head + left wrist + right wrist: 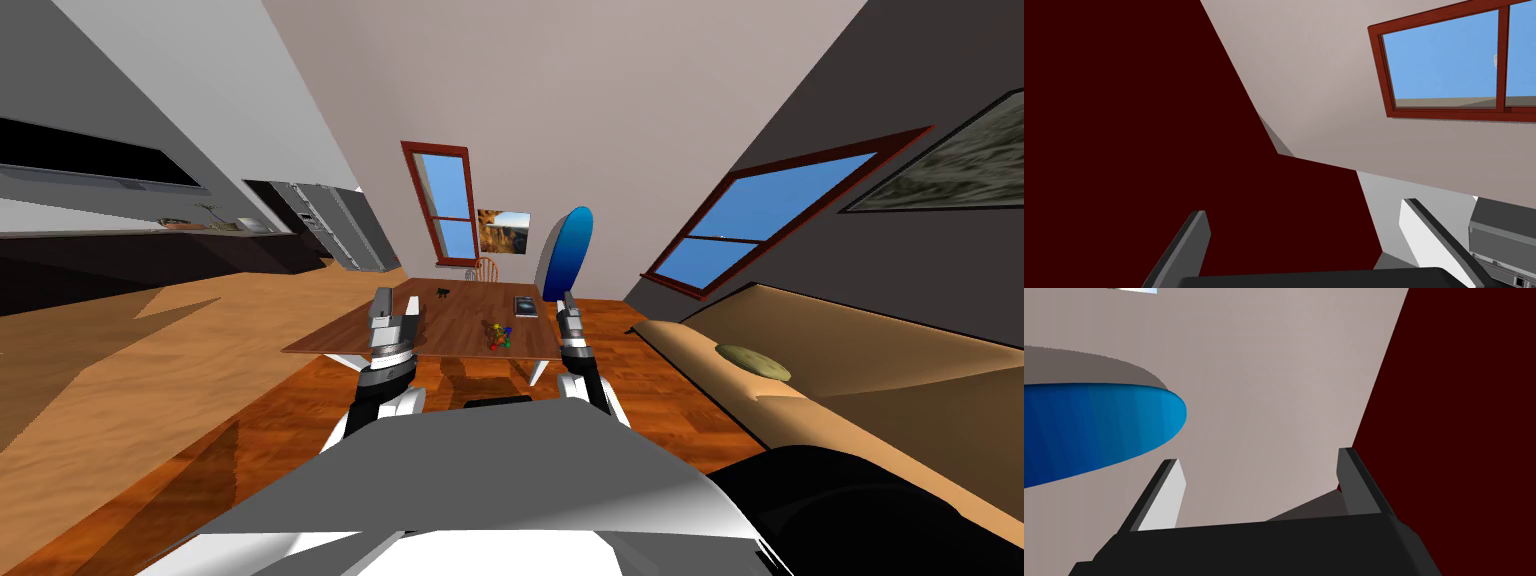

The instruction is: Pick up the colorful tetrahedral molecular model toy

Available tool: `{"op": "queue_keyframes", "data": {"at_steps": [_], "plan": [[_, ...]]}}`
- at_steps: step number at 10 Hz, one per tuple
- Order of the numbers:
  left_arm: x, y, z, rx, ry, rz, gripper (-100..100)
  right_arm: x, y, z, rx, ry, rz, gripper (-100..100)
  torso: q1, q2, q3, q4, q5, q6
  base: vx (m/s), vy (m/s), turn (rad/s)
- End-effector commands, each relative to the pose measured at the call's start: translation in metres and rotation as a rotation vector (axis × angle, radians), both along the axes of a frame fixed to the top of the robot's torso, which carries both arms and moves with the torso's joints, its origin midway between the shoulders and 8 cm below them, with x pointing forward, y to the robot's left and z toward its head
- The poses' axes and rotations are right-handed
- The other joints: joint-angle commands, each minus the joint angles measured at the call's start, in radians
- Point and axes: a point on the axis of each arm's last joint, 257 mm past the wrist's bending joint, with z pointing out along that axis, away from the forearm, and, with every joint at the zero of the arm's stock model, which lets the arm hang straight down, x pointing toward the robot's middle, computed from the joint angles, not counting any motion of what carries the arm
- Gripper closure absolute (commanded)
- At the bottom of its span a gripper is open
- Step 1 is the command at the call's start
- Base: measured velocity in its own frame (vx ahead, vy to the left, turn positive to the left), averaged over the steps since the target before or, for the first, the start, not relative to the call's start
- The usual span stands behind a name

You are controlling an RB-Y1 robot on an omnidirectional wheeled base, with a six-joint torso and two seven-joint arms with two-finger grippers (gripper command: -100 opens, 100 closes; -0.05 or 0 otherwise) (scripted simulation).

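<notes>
The molecular model toy [498, 336], a small cluster of red, yellow, green and blue balls, lies on the wooden table [340, 338] near its front edge, right of centre. My left gripper [394, 303] is raised at the table's front left, well left of the toy. Its fingers [1186, 247] stand open and empty. My right gripper [568, 300] is raised at the table's front right, a little right of the toy. Its fingers [1358, 480] are also open with nothing between them.
A small dark object [441, 293] and a book [526, 305] lie farther back on the table. A blue surfboard [566, 250] leans on the far wall beside a wooden chair [486, 268]. A tan sofa [860, 390] runs along the right, with a cushion [753, 362].
</notes>
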Motion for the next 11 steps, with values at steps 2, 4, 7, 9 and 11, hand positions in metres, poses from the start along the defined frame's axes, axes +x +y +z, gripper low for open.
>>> {"op": "queue_keyframes", "data": {"at_steps": [2, 4, 7, 9, 11], "plan": [[0.000, 0.000, 0.000, 0.000, 0.000, 0.000, 0, 0.006, 0.008, -0.015, -0.073, 0.038, 0.017, -100, 0.001, 0.001, 0.001, 0.000, 0.000, 0.000, -0.041, 0.029, -0.026], [0.000, 0.000, 0.000, 0.000, 0.000, 0.000, 0, 0.011, 0.014, -0.032, -0.145, 0.078, 0.029, -100, 0.003, 0.004, 0.002, 0.001, 0.001, 0.000, -0.061, 0.057, -0.024], [0.000, 0.000, 0.000, 0.000, 0.000, 0.000, 0, 0.021, 0.023, -0.069, -0.290, 0.160, 0.044, -100, 0.005, 0.005, 0.003, 0.001, 0.001, 0.000, -0.076, 0.085, -0.006], [0.000, 0.000, 0.000, 0.000, 0.000, 0.000, 0, 0.028, 0.026, -0.102, -0.411, 0.225, 0.050, -100, 0.006, 0.005, 0.003, 0.001, 0.001, 0.000, -0.060, 0.101, 0.012], [0.000, 0.000, 0.000, 0.000, 0.000, 0.000, 0, 0.031, 0.027, -0.121, -0.478, 0.261, 0.052, -100, 0.008, 0.004, 0.002, 0.001, 0.002, 0.000, -0.064, 0.111, 0.020]]}}
